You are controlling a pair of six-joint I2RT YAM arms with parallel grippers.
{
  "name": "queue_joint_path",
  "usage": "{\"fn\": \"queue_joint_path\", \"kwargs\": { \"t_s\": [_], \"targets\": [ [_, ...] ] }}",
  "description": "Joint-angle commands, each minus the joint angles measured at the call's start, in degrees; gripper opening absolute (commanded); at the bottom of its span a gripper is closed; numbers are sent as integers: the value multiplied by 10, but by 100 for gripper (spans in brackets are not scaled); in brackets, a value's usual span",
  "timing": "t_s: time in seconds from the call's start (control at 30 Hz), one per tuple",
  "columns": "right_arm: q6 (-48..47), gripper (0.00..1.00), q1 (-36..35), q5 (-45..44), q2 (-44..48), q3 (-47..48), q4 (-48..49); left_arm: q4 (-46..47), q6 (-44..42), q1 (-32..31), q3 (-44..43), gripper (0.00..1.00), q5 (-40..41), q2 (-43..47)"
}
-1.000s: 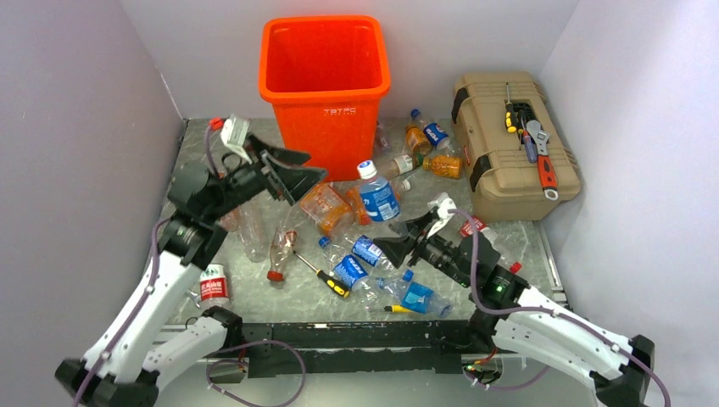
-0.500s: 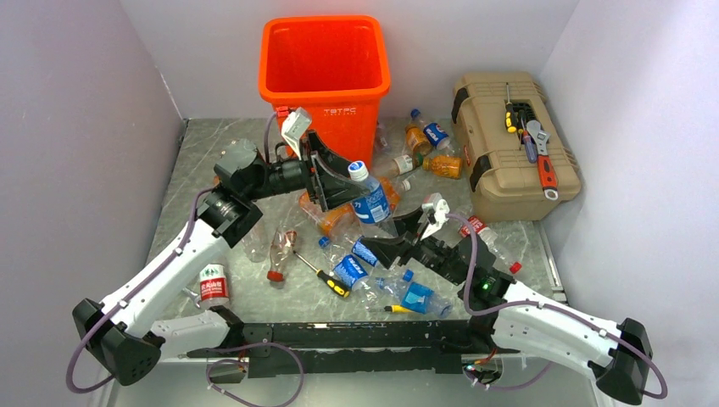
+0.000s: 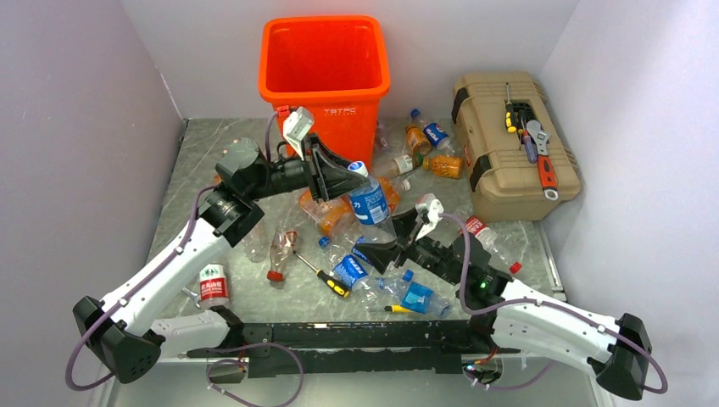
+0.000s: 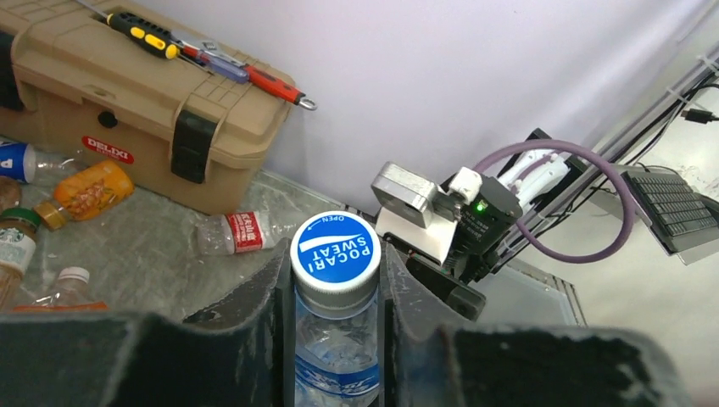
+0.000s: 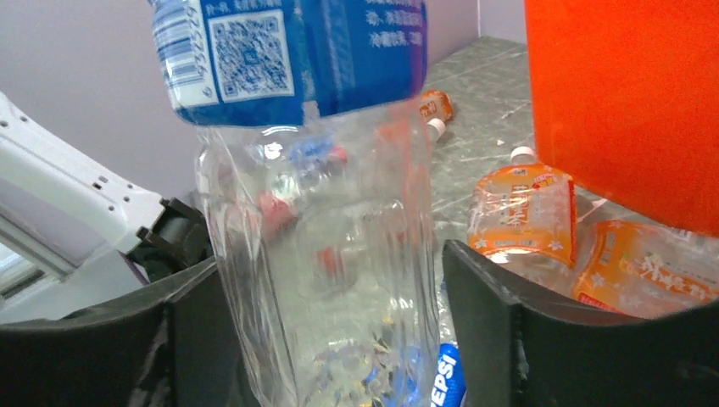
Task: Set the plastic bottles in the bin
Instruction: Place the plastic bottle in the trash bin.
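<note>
A clear plastic bottle with a blue label and a white-and-blue cap is held up over the pile in the middle of the table. My left gripper is shut on its neck just under the cap, a finger on each side. My right gripper stands open around the bottle's clear lower half, its right finger close beside it. The orange bin stands just behind; its wall fills the upper right of the right wrist view.
More bottles lie about: crushed orange ones, a Pepsi one, a red-labelled one at the left, a few beside the tan toolbox. A yellow-handled screwdriver lies in the pile. Walls close in left, right and behind.
My left arm swung right from the table's left side and shut on the bottle's neck. My right gripper, which held the bottle's lower part, opened.
</note>
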State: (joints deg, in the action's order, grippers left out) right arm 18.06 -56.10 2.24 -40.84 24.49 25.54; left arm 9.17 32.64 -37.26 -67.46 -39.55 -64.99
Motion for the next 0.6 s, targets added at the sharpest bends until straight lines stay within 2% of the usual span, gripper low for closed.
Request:
{"fn": "queue_joint_path", "kwargs": {
  "t_s": [0.0,0.03,0.2,0.27,0.33,0.4,0.5,0.57],
  "targets": [
    [12,96,-6,-7,-11,67,-65,10,-17,-4,-15,0,15,10],
    [20,99,-5,-17,-11,82,-95,0,-30,-5,-23,0,24,13],
    [60,100,-5,-100,1,152,-236,-89,-145,-4,-111,0,147,27],
    [81,100,-5,-127,9,186,-309,-87,-189,-4,-141,0,233,28],
    [92,100,-5,-141,22,199,-347,-11,-215,-4,-131,0,322,35],
    [100,100,-5,-160,48,186,-354,65,-267,-3,-130,0,386,26],
    [105,100,-5,-180,95,142,-328,41,-337,3,-231,0,421,-37],
    [98,100,-5,-183,122,115,-311,43,-352,21,-285,0,423,-82]
  ]
}}
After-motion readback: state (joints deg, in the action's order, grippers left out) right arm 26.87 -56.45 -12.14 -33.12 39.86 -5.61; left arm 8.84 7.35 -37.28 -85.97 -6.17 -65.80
